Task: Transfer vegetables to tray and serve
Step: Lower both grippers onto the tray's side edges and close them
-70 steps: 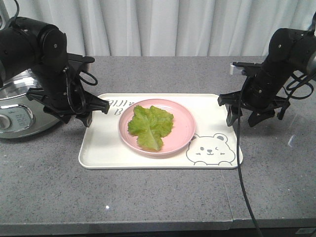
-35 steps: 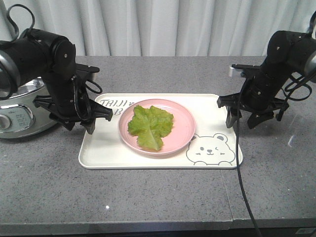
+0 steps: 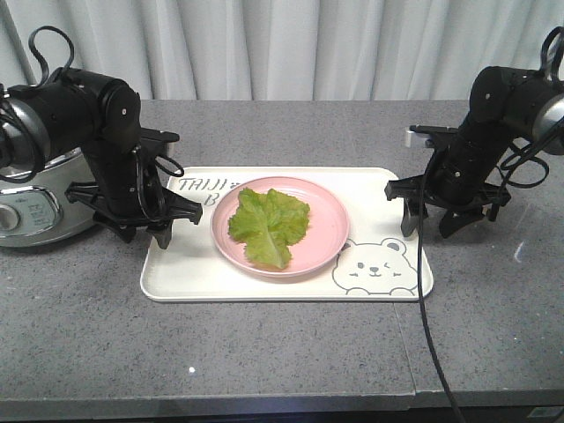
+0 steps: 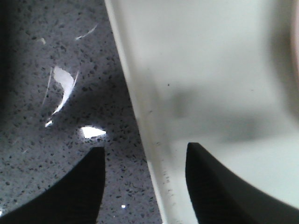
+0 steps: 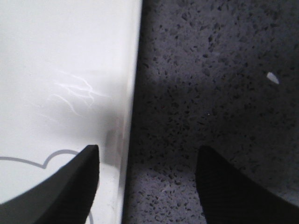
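A round pink plate [image 3: 330, 226] sits mid-tabletop [image 3: 282, 352]; a silver cooker [image 3: 33, 210] stands at one end, white curtains [image 3: 291, 44] behind.

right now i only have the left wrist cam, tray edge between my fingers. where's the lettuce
Observer: The lettuce lies flat on a pink plate, and the plate sits in the middle of the tray.
Operator: is the right gripper at the tray too
Observer: Yes. The right gripper is open and straddles the tray's right edge, one finger over the tray and one over the counter.
Operator: anything close to my side
Observer: A silver cooker stands on the counter just outboard of the left gripper.
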You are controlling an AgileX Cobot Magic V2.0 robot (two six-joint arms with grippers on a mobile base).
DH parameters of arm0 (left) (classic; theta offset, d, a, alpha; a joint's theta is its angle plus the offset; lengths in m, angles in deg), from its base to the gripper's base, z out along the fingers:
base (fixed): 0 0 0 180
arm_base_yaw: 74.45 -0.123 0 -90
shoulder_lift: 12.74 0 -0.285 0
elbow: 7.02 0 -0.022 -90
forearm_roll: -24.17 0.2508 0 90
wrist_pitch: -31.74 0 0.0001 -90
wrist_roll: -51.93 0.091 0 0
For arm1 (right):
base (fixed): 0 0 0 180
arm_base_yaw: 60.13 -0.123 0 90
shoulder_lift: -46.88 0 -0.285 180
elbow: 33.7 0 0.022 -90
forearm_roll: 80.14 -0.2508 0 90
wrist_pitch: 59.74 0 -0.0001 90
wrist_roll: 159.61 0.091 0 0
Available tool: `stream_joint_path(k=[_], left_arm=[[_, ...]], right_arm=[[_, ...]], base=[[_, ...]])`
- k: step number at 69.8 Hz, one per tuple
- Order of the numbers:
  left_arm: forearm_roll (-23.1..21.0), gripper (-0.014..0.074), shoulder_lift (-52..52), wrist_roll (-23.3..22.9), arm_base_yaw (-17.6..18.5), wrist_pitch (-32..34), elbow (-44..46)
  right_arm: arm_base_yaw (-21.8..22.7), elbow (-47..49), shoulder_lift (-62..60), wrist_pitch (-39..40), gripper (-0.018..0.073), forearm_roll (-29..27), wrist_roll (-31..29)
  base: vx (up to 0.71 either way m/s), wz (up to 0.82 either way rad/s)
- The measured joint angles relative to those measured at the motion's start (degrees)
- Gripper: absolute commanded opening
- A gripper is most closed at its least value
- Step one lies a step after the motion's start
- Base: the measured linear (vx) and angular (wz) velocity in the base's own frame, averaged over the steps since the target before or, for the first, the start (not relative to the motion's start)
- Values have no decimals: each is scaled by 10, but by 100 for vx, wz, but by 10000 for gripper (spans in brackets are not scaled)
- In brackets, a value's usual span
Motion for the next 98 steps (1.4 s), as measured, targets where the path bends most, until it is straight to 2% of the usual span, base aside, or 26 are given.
stream_joint_path(k=[26, 50, 63, 79, 90, 98], left_arm=[[-28, 370, -26, 12, 0, 4, 0], [-34, 358, -28, 17, -1, 5, 0], [-48, 241, -28, 33, -2, 6, 1], [-55, 4, -28, 41, -6, 5, 1], [-65, -8, -28, 42, -9, 5, 1], [-75, -7, -28, 54, -11, 4, 1]], right_arm=[[0, 0, 7, 1, 428, 1, -2], [0, 0, 8, 1, 335, 2, -2], [0, 0, 10, 2, 232, -1, -4], [0, 0, 11, 2, 71, -15, -18], [0, 0, 12, 2, -11, -24, -31], [2, 0, 12, 1, -11, -26, -30]], base=[[0, 0], [0, 0], [0, 0], [0, 0], [0, 0], [0, 0]])
